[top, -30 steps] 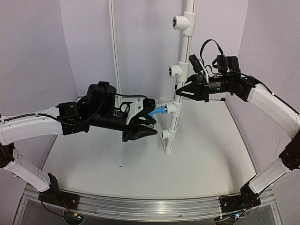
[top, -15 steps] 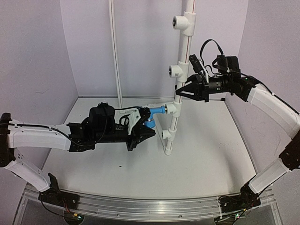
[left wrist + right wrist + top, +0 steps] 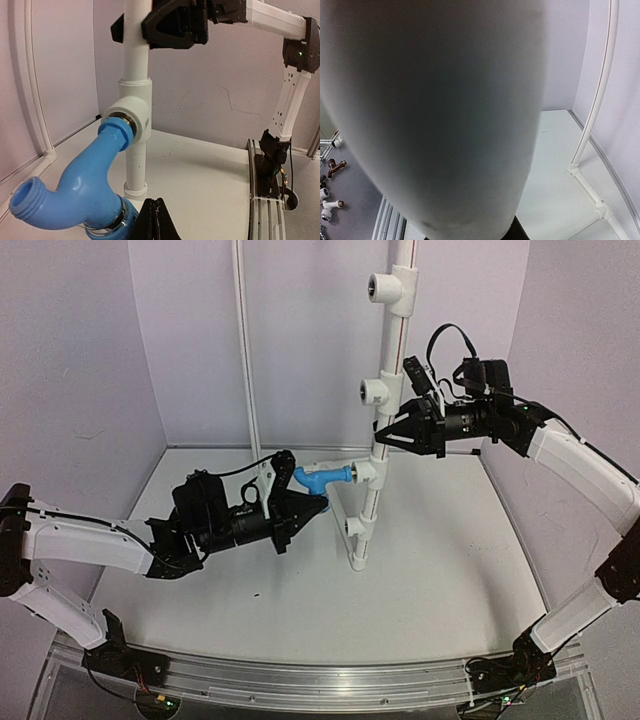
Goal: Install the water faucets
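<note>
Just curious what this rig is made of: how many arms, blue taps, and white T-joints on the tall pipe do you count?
Arms: 2 (left arm, right arm)
Blue tap: 1
T-joints on the pipe: 4
Total: 7

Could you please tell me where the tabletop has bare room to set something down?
Free: the tabletop right of the white pipe, up to the right arm; also the strip between the left arm and the front rail. Crowded: around the blue faucet, where the left end effector sits shut.
</note>
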`<action>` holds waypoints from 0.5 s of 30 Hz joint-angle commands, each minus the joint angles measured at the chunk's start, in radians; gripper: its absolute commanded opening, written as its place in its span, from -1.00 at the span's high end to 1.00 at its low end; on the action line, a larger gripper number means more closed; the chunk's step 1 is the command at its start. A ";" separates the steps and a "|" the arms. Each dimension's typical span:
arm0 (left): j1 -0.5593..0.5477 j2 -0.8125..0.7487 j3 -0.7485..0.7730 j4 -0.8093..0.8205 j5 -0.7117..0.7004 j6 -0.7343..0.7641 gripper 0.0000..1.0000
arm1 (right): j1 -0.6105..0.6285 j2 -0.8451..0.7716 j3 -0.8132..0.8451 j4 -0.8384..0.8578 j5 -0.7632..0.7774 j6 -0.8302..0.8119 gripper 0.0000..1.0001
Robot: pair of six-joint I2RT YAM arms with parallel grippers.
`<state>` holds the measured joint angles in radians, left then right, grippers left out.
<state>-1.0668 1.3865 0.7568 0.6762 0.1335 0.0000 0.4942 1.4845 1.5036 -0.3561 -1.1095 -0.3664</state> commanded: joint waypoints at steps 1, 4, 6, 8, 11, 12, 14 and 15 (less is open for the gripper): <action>0.002 -0.014 -0.006 0.071 -0.067 -0.076 1.00 | 0.006 -0.004 0.024 -0.121 -0.001 0.139 1.00; 0.003 0.009 0.008 0.068 -0.066 -0.097 1.00 | 0.006 -0.003 0.027 -0.121 -0.001 0.141 1.00; 0.005 0.029 0.012 0.075 -0.063 -0.118 0.99 | 0.006 -0.003 0.029 -0.121 -0.001 0.141 1.00; 0.012 0.044 0.009 0.092 -0.056 -0.140 1.00 | 0.006 -0.003 0.031 -0.122 -0.001 0.142 1.00; 0.031 0.062 -0.001 0.119 -0.039 -0.188 1.00 | 0.005 -0.007 0.029 -0.122 0.000 0.142 1.00; 0.041 0.066 -0.005 0.129 -0.035 -0.200 1.00 | 0.005 -0.008 0.027 -0.122 -0.001 0.142 1.00; 0.060 0.072 -0.010 0.143 -0.028 -0.228 1.00 | 0.006 -0.010 0.024 -0.122 -0.001 0.140 1.00; 0.072 0.074 -0.014 0.150 -0.023 -0.240 1.00 | 0.006 -0.011 0.022 -0.122 -0.001 0.139 1.00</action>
<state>-1.0386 1.4475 0.7509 0.7435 0.1065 -0.1625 0.4942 1.4845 1.5036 -0.3561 -1.1088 -0.3660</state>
